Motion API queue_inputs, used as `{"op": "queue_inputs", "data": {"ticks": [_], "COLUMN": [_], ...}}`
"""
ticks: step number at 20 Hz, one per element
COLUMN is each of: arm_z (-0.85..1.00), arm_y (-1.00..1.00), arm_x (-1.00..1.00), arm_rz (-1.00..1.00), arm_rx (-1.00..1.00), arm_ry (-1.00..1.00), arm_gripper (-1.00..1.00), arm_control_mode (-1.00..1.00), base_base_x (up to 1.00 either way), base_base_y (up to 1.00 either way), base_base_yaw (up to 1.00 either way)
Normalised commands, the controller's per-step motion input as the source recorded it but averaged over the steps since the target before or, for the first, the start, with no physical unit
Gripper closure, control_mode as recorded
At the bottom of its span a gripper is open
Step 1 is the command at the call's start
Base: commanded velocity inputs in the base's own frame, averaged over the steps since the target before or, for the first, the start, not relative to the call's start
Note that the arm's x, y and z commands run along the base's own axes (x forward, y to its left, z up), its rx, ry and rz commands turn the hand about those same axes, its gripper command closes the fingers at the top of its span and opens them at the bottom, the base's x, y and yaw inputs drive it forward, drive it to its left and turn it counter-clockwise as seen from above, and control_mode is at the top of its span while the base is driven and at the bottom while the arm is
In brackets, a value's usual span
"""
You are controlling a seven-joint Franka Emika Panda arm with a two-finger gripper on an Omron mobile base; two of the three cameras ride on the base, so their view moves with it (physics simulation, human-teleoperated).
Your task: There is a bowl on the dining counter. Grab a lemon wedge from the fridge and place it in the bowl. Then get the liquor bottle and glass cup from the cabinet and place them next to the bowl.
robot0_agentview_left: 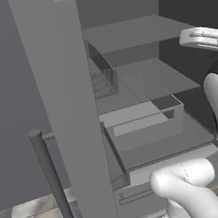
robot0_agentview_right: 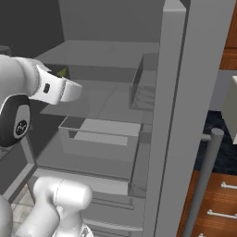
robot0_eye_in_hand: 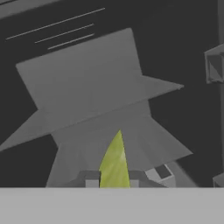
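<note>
The gripper (robot0_eye_in_hand: 114, 180) pinches the lemon wedge (robot0_eye_in_hand: 114, 164) between its pressed-in fingertips; the wedge is held in front of the open fridge (robot0_agentview_left: 149, 124), out from the grey shelves (robot0_eye_in_hand: 87, 83); a yellow-green tip (robot0_agentview_right: 61, 71) peeks behind the arm.

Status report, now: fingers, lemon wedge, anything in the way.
Fingers shut on the lemon wedge. Hand in front of the open fridge, out from its shelves. Fridge door stands open beside the arm; path back looks unobstructed.
</note>
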Motion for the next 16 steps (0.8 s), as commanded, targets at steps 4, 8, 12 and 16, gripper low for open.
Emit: {"op": "queue_inputs", "data": {"ticks": [4, 8, 12, 16], "arm_z": [0.30, 0.00, 0.00, 0.00], "arm_y": [-0.07, 0.00, 0.00, 0.00], "arm_x": [-0.82, -0.16, 0.00, 0.00], "arm_rz": [0.00, 0.00, 0.00, 0.00], "arm_rx": [0.00, 0.00, 0.00, 0.00], "arm_ry": [-0.11, -0.03, 0.00, 0.00], "arm_gripper": [1.00, 1.00, 1.00, 1.00], "arm_control_mode": [-1.00, 1.00, 1.00, 1.00], "base_base_x": [0.00, -0.08, -0.35, -0.81], "base_base_y": [0.00, 0.05, 0.00, 0.00], "base_base_yaw": [0.00, 0.02, 0.01, 0.00]}}
